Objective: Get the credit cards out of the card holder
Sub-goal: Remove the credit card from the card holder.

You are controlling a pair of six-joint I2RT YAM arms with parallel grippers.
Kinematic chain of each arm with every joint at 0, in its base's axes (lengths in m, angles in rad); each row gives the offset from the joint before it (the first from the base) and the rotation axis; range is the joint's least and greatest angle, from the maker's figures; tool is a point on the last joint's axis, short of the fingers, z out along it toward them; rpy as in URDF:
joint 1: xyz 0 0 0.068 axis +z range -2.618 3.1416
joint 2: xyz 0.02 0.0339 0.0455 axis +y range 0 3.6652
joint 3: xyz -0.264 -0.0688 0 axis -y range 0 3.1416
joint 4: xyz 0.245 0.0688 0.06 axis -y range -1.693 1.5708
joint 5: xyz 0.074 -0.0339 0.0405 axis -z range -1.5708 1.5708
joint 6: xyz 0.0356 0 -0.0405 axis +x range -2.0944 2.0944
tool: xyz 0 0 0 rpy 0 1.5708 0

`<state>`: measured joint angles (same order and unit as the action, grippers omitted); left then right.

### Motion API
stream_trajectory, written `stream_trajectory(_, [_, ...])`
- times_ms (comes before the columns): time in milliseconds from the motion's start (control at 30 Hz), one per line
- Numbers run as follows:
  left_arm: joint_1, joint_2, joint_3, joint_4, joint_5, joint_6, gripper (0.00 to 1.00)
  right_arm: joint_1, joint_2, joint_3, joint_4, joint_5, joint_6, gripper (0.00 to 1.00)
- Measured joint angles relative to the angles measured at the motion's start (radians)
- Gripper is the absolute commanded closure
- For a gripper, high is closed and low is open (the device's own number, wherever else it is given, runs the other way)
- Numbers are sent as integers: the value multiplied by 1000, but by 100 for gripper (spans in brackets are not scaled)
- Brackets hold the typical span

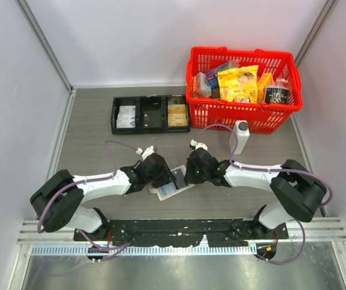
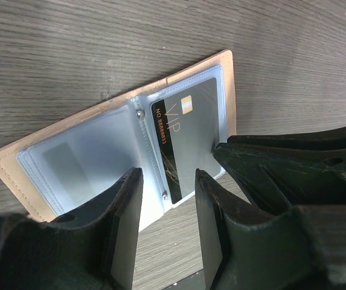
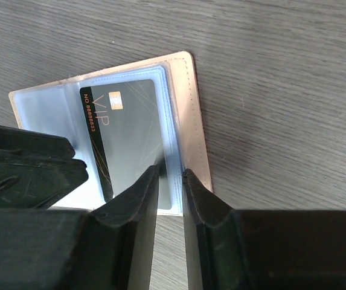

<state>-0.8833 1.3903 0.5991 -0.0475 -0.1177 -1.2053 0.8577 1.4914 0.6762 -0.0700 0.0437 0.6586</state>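
Left gripper (image 2: 167,181): fingers partway apart, straddling the spine of the card holder (image 2: 82,154). Right gripper (image 3: 169,176): fingers narrow over the sleeve edge of the card-side page; we cannot tell whether they pinch it. The card holder lies open on the table (image 2: 70,48) between both arms. It has a tan rim and clear bluish sleeves. One dark credit card (image 2: 188,136), marked VIP, sits sleeved.

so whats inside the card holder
The card holder lies open: clear sleeves, one holding a dark card marked VIP with a chip. The other sleeves look hazy; whether more cards sit behind cannot be told.
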Motion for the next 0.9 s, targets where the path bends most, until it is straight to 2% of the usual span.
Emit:
stream_trajectory(533, [7,56,-35,159,46,-53,58,-6,-2,-31,62,-43,56,73])
stream_trajectory(900, [9,-10,-121,288,77,-72,72,-7,-2,-37,79,-45,68,73])
